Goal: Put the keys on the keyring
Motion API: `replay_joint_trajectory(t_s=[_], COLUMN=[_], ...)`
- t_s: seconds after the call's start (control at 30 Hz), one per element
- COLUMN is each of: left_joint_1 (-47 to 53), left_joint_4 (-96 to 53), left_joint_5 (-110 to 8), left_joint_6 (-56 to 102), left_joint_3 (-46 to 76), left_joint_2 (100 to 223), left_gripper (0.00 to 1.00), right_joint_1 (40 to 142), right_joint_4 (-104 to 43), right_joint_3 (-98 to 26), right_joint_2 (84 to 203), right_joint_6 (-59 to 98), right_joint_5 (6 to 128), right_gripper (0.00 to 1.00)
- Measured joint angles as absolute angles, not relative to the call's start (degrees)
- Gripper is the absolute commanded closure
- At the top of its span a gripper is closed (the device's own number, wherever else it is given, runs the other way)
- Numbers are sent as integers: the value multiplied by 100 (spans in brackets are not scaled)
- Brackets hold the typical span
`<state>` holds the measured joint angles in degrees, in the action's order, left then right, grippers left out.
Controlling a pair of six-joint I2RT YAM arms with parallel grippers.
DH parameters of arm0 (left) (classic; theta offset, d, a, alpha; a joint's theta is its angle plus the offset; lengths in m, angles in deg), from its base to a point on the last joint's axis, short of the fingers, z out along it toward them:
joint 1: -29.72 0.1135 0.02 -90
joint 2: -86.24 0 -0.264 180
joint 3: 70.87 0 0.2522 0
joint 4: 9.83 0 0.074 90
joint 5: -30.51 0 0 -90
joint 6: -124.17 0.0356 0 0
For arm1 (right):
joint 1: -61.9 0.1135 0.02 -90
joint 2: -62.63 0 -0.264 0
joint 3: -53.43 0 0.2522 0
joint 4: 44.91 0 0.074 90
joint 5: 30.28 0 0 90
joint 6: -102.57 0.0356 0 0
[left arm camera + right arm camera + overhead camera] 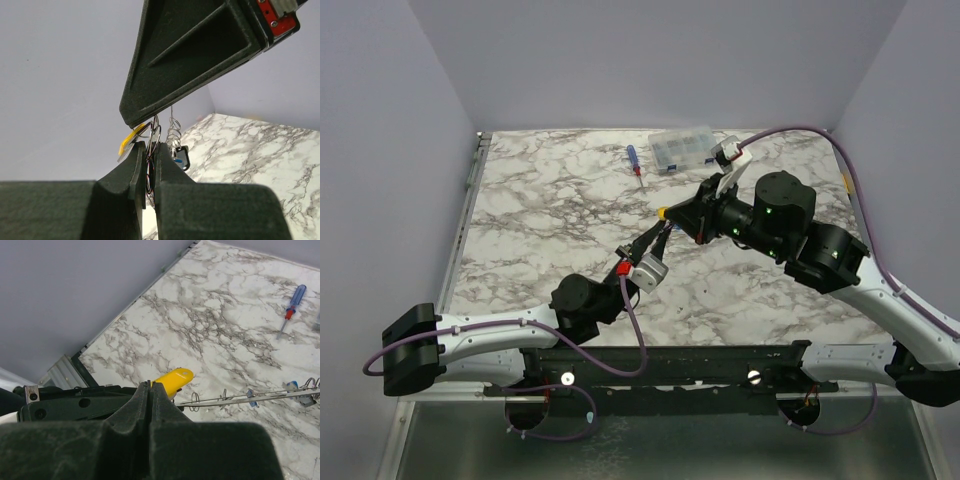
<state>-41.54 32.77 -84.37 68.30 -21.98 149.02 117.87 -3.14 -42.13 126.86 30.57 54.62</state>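
Keyring [156, 133] in shut L jaws; yellow key [173, 380] prob. R jaws

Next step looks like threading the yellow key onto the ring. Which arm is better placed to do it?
Probably right. The right gripper pinches the yellow key beside the keyring, which the left gripper clamps.

The tabletop [540, 200] has a white marble pattern with grey veins. A screwdriver [634, 160] with a blue-and-red handle lies flat toward the far edge, its tip pointing to the near side. Near it on the right, a clear plastic compartment box [682, 148] sits close to the back wall.
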Motion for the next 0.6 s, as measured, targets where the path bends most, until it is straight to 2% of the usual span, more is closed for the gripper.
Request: replay_joint_trajectory(t_s=[0.6], left_joint_1=[-4154], left_joint_4=[3275], left_joint_5=[-8453], left_joint_6=[6913], left_joint_3=[-2121], left_joint_2=[14904], left_gripper=[100], right_joint_1=[11907], right_joint_4=[-233], right_joint_3=[-4337], right_joint_2=[12758], right_joint_6=[3057], right_joint_5=[5466], right_gripper=[100])
